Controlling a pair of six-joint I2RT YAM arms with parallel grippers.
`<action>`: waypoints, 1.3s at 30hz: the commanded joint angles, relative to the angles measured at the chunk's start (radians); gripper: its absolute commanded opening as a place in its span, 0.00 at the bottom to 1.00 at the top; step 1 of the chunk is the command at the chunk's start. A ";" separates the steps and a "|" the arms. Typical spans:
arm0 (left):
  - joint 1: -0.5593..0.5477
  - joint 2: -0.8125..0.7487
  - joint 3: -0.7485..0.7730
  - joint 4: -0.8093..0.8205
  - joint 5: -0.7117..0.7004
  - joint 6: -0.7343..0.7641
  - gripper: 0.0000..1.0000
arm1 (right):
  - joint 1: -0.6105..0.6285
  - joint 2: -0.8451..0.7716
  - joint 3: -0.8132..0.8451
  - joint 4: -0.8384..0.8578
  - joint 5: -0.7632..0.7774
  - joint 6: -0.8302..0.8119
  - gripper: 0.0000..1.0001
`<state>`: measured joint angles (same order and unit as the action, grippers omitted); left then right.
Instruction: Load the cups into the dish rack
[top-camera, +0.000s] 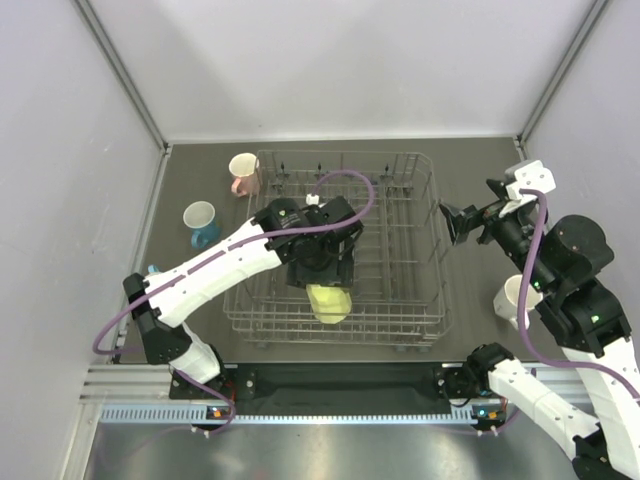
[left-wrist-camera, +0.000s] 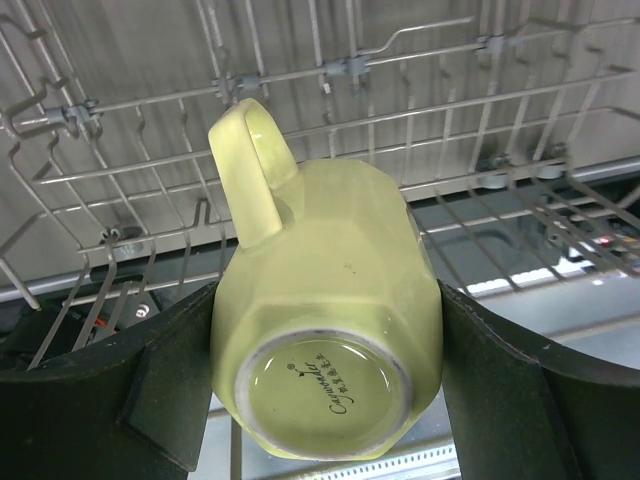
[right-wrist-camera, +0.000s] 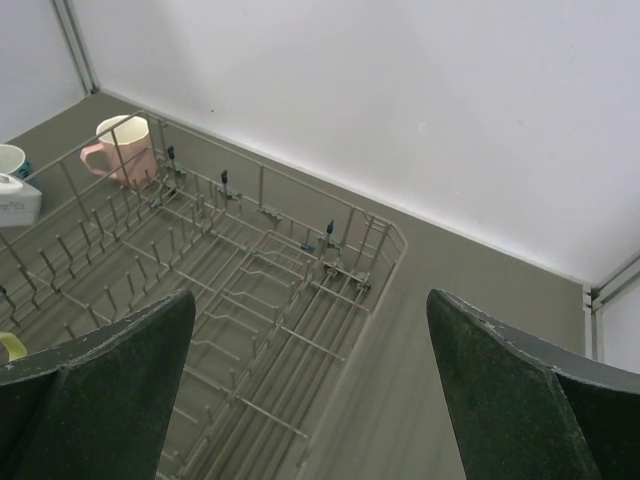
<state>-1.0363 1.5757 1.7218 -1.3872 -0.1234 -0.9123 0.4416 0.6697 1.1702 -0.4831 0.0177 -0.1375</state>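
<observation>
While your left gripper (left-wrist-camera: 330, 380) clamps the yellow cup (left-wrist-camera: 330, 250) over the rack (top-camera: 436, 262) and your right gripper (top-camera: 447, 224) gapes empty, pink (top-camera: 244, 174), blue (top-camera: 201, 222) and white (top-camera: 510, 297) wait outside.

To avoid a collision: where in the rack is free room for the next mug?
Free: the right half of the rack, up to its right wall. Crowded: the near middle, where the yellow mug is held.

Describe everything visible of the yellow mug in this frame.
The yellow mug looks like glazed ceramic, faceted, with a loop handle and a printed mark on its ringed base. Its base faces the wrist camera, sides clamped by the left gripper, above the dish rack near its front edge. Contact with the rack is unclear.
</observation>
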 joint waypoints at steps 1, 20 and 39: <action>-0.004 -0.009 -0.037 -0.078 -0.004 0.009 0.00 | -0.009 0.004 -0.009 0.014 0.002 -0.007 0.98; -0.013 -0.025 -0.200 0.025 -0.091 -0.036 0.00 | -0.009 -0.005 -0.018 -0.002 -0.009 0.003 0.98; -0.033 -0.120 -0.332 0.151 -0.180 -0.086 0.00 | -0.010 -0.005 -0.020 -0.011 -0.012 0.012 0.98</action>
<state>-1.0626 1.5127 1.3907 -1.2900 -0.2398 -0.9886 0.4416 0.6693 1.1519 -0.5034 0.0120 -0.1360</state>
